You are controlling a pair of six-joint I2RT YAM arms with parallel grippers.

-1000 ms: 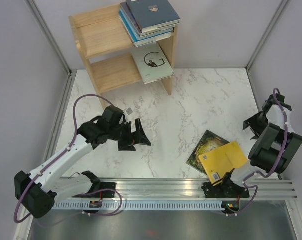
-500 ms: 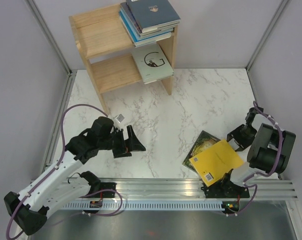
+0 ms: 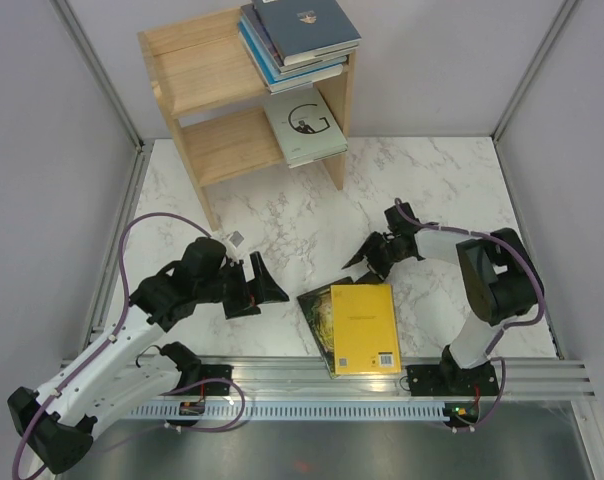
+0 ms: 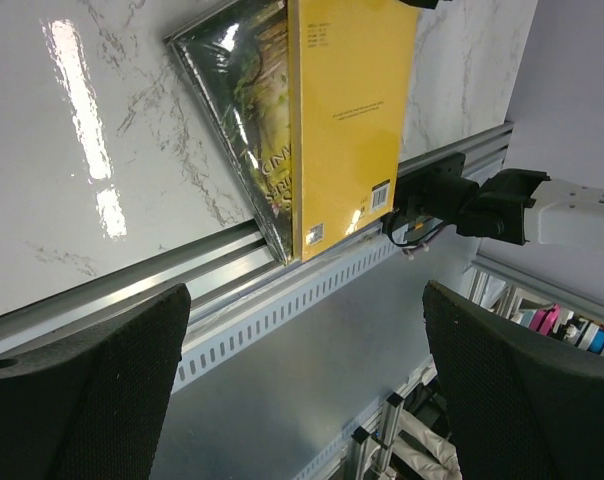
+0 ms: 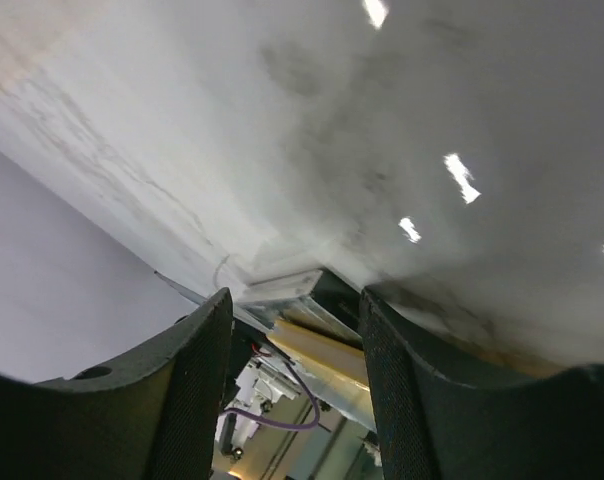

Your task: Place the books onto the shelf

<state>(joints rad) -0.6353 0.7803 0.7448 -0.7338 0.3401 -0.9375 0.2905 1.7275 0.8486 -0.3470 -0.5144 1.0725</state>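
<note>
Left claw [image 3: 266, 282] was spread wide open over the marble table [image 3: 432, 180], holding nothing. Right claw [image 3: 368, 262] was parted too and empty, just beyond the yellow book [image 3: 365, 328] (it lay on top of a dark book [image 3: 317, 303]) by the front rail [image 3: 312, 378]. The other books [image 3: 300, 35] were stacked on the shelf [image 3: 192, 60].

A white marble-patterned tabletop [image 3: 442, 170] with grey veins fills the floor of the enclosure. Plain grey wall panels [image 3: 42, 120] close its left, back and right edges, joined at the back corners by slanting aluminium posts [image 3: 97, 70]. An aluminium rail [image 3: 272, 372] runs along the near edge, with a slotted strip [image 3: 322, 408] just beyond it and a brushed metal sheet [image 3: 312, 450] nearest the camera. The left wrist view shows bright glare streaks [image 4: 82, 110] on the marble.
</note>
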